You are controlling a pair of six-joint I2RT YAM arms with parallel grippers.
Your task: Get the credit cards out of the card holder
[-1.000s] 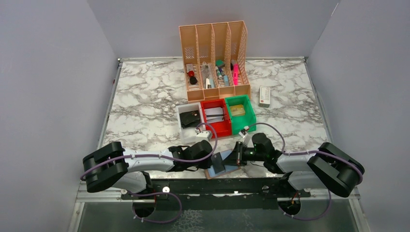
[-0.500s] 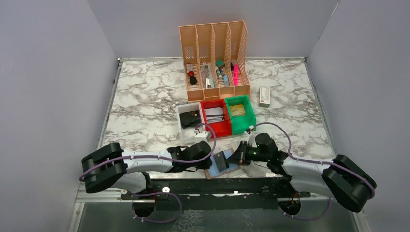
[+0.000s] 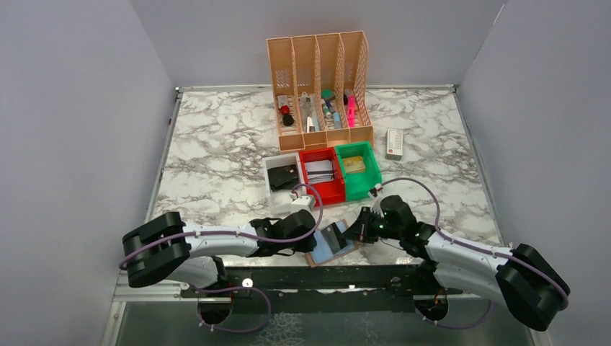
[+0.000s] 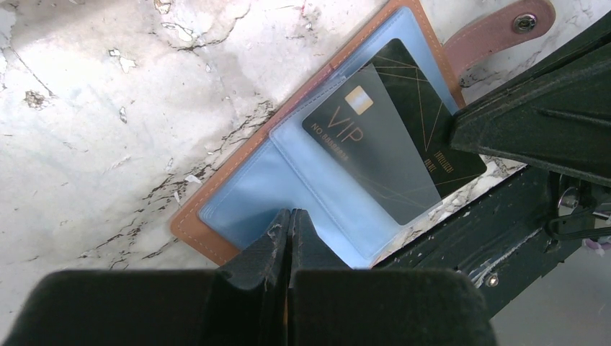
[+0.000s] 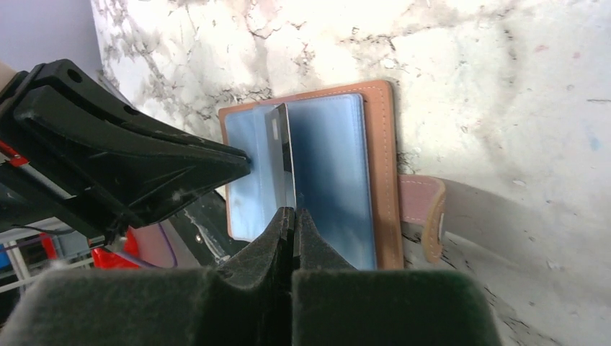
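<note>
From left wrist, VIP-printed credit card (image 4: 389, 130), edge-on in right gripper (image 5: 292, 213)

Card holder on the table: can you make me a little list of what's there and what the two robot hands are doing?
card holder: open on the marble table, blue sleeves showing, strap undone
black card: says VIP, partly out of its sleeve
right gripper: shut on the black card's edge
left gripper: shut, tips against the blue sleeves
</note>
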